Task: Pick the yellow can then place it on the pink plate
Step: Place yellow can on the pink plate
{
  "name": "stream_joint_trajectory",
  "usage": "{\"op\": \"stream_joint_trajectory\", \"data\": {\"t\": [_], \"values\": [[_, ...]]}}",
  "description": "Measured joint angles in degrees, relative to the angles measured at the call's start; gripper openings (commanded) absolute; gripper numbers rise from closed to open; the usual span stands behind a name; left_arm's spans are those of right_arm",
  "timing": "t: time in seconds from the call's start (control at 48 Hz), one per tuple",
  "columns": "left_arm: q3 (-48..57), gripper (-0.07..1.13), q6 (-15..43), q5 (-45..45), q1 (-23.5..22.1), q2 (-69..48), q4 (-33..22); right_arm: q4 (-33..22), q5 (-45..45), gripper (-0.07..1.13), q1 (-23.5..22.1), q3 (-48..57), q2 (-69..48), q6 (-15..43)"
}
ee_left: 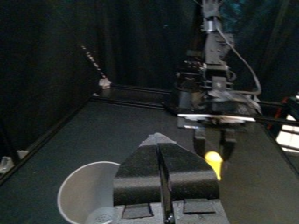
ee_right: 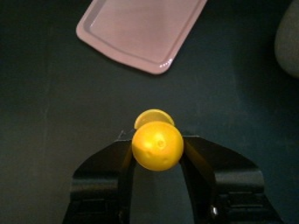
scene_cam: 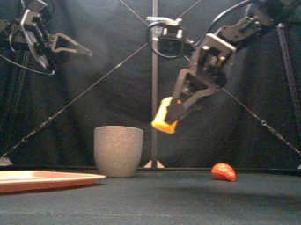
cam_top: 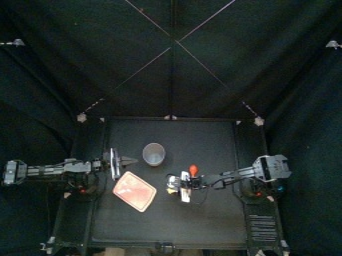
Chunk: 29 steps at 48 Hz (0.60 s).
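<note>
The yellow can [scene_cam: 164, 117] hangs above the bare table [scene_cam: 153, 200], clamped between the part-closed jaws of the right gripper [ee_right: 159, 150], short of the pink plate [ee_right: 140, 31]; released here, or slipping on its rounded sides, it would likely strike the table and roll away.

The yellow can [ee_right: 156, 143] looks like smooth plastic with a soft sheen on its rounded end. The pink plate [ee_right: 138, 31], upper left of the right wrist frame, is smooth satin plastic. The grey cup [scene_cam: 118, 151], lower left of the front frame, is matt and finely speckled. The table [scene_cam: 177, 200] is matt black. The right gripper [ee_right: 158, 150] has dully glossy black plastic jaws. The back curtain [scene_cam: 100, 88] is matt black cloth.
</note>
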Motion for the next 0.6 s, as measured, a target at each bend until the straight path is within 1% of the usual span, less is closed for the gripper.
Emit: {"op": "stream_joint_trajectory", "data": {"t": [0.104,0.208,0.417,0.604], "values": [[0.0,0.05,0.0,-0.09,2.37,0.0,-0.18,-1.14,3.08,0.67,-0.09,-7.91,6.5,-0.79],[0.0,0.05,0.09,-0.09,3.87,0.0,-0.18,-2.55,6.77,0.67,-0.18,-15.73,12.3,-0.35],[0.0,0.05,0.09,-0.09,4.31,0.0,1.23,-6.42,14.41,0.68,-0.09,-29.53,21.09,-0.44],[0.18,0.05,0.09,-0.09,4.31,0.0,2.37,-7.03,19.34,0.7,-0.44,-39.02,27.6,-0.62]]}}
